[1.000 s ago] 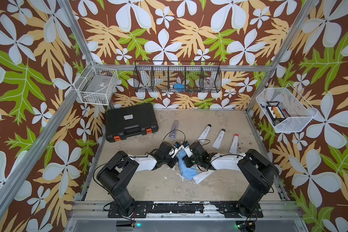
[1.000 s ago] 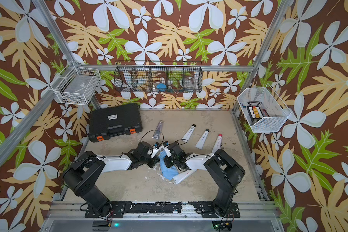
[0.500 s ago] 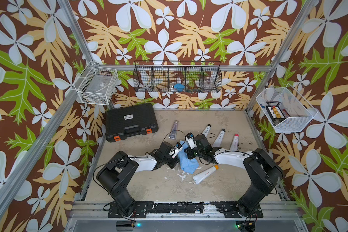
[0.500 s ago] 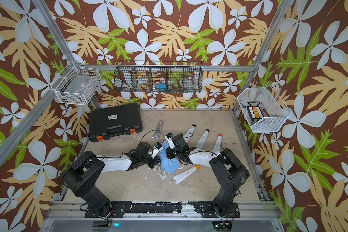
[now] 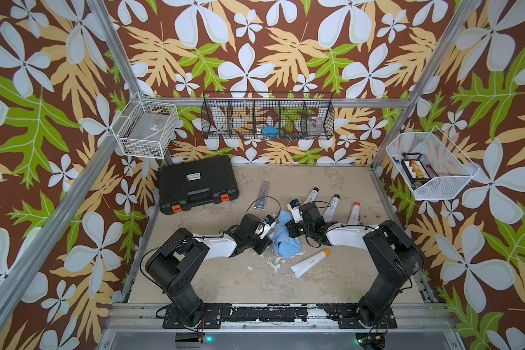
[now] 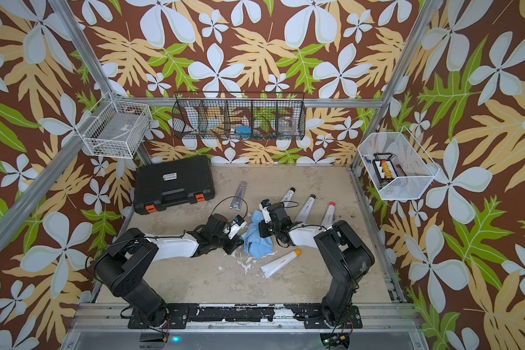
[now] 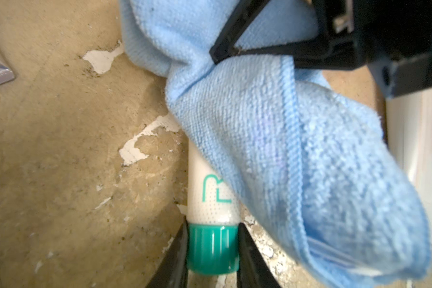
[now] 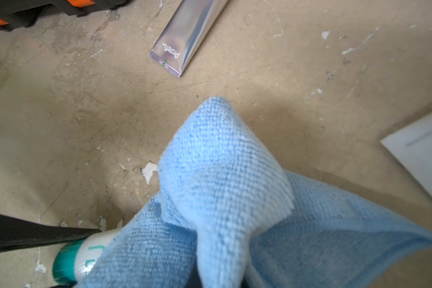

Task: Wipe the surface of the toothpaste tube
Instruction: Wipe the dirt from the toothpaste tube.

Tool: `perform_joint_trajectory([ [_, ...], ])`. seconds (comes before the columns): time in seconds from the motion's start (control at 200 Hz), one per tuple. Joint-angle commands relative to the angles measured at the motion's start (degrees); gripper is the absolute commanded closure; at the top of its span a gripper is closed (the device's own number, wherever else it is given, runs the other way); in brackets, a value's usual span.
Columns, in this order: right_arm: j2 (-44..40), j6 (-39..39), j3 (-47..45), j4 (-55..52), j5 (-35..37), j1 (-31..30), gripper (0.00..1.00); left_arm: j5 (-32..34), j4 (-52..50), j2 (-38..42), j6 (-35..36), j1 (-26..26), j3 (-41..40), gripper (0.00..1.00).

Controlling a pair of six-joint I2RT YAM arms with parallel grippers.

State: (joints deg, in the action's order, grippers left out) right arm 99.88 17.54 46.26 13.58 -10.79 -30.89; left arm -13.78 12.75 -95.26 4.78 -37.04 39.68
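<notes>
My left pincer (image 7: 212, 225) is closed partway, gripping the green cap (image 7: 212, 251) of the toothpaste tube (image 7: 210, 189), which lies flat near the middle of the table (image 5: 225, 278). My right pincer (image 7: 220, 53) is clamped tight on the blue cloth (image 7: 284, 137), which drapes across the tube's body.

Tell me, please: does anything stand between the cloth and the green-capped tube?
Nothing visible does. The cloth, pinched by the right gripper, lies directly on the tube. The left gripper clamps only the cap, clear of the covered part.
</notes>
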Motion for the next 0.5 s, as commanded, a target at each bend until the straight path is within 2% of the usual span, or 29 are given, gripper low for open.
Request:
perform_joint_trajectory([
  [0.0, -0.77, -0.67, -1.18, -2.62, 1.61, 0.40, 1.00, -0.55, 1.12, -0.10, 0.42, -0.05, 0.22, 0.85],
  [0.16, -1.46, 0.32, -2.66, 0.44, -3.36, -0.39, 1.00, -0.63, 0.98, -0.27, 0.41, -0.05, 0.48, 0.85],
  [0.495, 1.73, 1.85, 1.08, 1.78, -5.12, -10.00, 1.00, -0.81, 0.98, -0.45, 0.50, -0.05, 0.57, 0.85],
])
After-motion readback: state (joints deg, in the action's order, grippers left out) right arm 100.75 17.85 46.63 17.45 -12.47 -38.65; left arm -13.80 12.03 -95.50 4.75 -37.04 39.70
